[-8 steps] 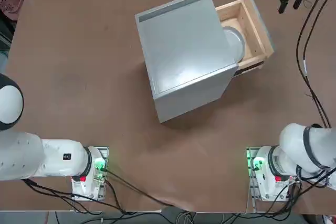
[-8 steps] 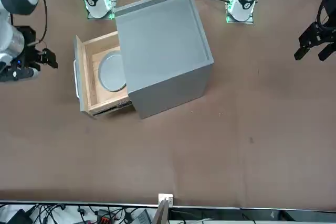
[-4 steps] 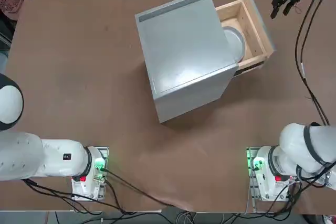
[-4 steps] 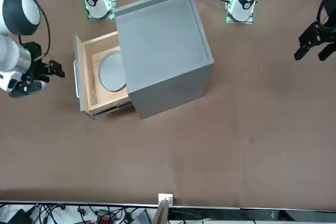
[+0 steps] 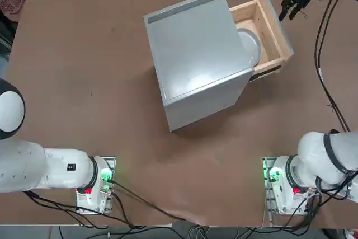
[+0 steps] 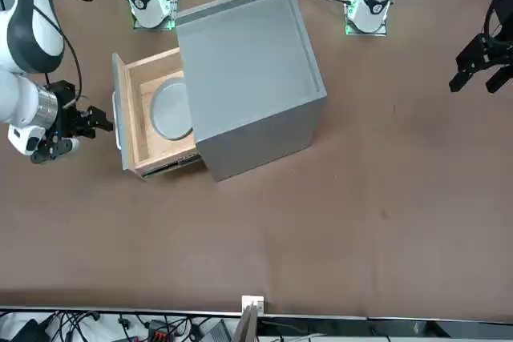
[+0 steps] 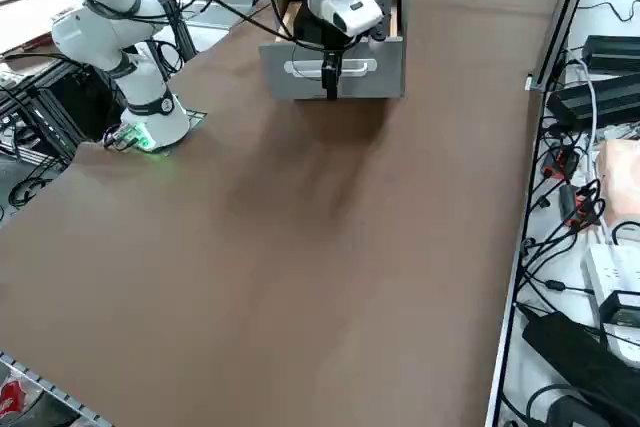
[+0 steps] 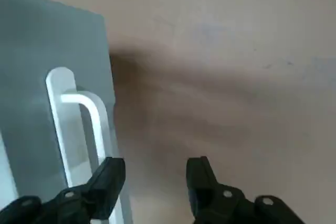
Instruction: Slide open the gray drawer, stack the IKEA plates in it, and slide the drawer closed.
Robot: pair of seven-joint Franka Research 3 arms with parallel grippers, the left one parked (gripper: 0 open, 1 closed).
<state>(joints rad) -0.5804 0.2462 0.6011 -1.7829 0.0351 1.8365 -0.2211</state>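
Right gripper (image 8: 152,182) parted, empty, just beside drawer (image 6: 132,122) front near its handle (image 8: 86,124) | drawer pulled out of cabinet (image 5: 196,60), plates (image 6: 170,108) lying inside | risk: an off-centre push on the front could skew the drawer or shove the cabinet instead of closing it.

Bare table (image 6: 337,230) all round, gray drawer (image 6: 128,122) front beside end effector (image 6: 100,120)
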